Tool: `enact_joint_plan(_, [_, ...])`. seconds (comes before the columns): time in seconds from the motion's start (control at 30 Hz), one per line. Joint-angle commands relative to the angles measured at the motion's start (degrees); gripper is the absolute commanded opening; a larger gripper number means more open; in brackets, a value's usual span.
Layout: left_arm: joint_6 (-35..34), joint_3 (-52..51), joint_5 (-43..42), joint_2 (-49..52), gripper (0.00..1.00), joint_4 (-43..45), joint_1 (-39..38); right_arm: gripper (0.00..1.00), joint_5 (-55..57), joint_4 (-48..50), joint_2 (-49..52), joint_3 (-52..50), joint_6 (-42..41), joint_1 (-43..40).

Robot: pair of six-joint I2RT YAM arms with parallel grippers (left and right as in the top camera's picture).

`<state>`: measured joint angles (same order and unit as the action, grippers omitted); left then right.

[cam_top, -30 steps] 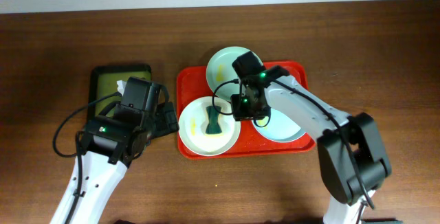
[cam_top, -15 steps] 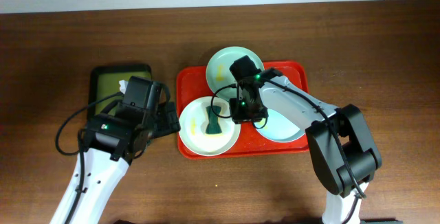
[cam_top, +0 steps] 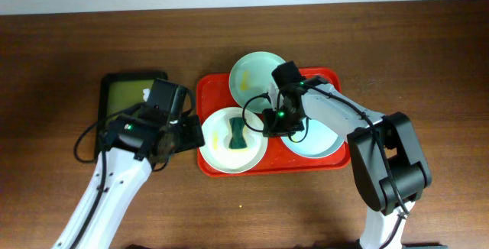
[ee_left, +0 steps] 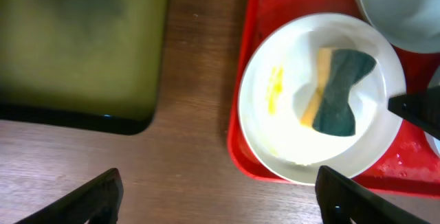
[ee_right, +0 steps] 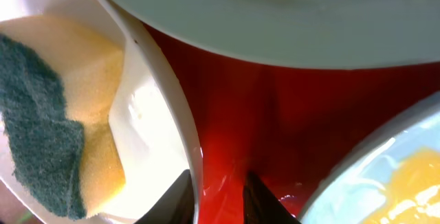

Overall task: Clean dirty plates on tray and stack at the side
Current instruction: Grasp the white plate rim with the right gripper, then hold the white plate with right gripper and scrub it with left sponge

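The red tray (cam_top: 210,88) sits mid-frame in the overhead view; the white plate (ee_left: 289,135) lies in its lower left with a yellow-and-green sponge (ee_left: 337,93) and a yellow smear (ee_left: 273,90) on it; one mint plate (cam_top: 252,72) overhangs the tray's upper rim, the other (ee_right: 405,176), smeared yellow, lies lower right.

The right gripper (ee_right: 218,196) hangs low beside the white plate's rim, fingers narrowly apart, clamped on nothing I can make out. The left gripper (ee_left: 216,196) gapes wide and empty over the table between the tray and the olive-green tray (ee_left: 75,45).

My worry: a sideways nudge at that rim could tip the plate, spill the sponge, or skid it over the wet-looking tray; no writing is legible.
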<state>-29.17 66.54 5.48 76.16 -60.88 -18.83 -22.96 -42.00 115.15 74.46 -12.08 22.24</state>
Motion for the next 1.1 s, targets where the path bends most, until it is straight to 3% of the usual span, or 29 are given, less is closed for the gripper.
enact_joint_plan(0.0, [5.4, 0.1, -7.9, 3.4, 0.85, 2.4, 0.2, 0.25, -2.6, 1.8, 0.6, -2.6, 2.0, -0.2])
enact_joint_plan(0.1, [6.1, 0.1, -11.2, 6.4, 0.69, 4.3, 0.2, 0.24, -2.6, 1.9, 0.6, -3.0, 2.0, -0.2])
enact_joint_plan(0.2, [6.3, 0.1, -13.4, 9.1, 0.57, 5.9, 0.2, 0.12, -2.6, 2.0, 0.6, -3.0, 2.0, -0.2])
enact_joint_plan(0.27, [8.6, 0.1, -16.5, 11.4, 0.57, 7.5, 0.2, 0.04, -2.6, 2.0, 0.6, -3.0, 2.0, -0.2])
enact_joint_plan(0.43, [11.5, 0.1, -21.3, 16.6, 0.59, 11.3, -0.7, 0.04, -2.6, 2.4, 0.6, -3.0, 2.0, -0.2])
enact_joint_plan(0.67, [11.4, 0.1, -21.4, 23.4, 0.6, 19.0, -5.0, 0.04, -2.6, 2.4, 0.6, -3.0, 2.0, -0.2])
enact_joint_plan(0.8, [9.0, 0.1, -20.5, 26.2, 0.55, 22.9, -6.8, 0.04, -2.6, 2.8, 0.6, -3.0, 2.0, -0.2])
enact_joint_plan(0.97, [8.9, 0.1, -20.5, 29.7, 0.55, 25.3, -7.7, 0.04, -2.5, 3.0, 0.6, -3.0, 2.0, -0.2])
enact_joint_plan(1.07, [8.9, 0.1, -20.5, 30.3, 0.46, 25.4, -7.7, 0.04, -2.5, 3.3, 0.6, -3.0, 2.0, -0.2])
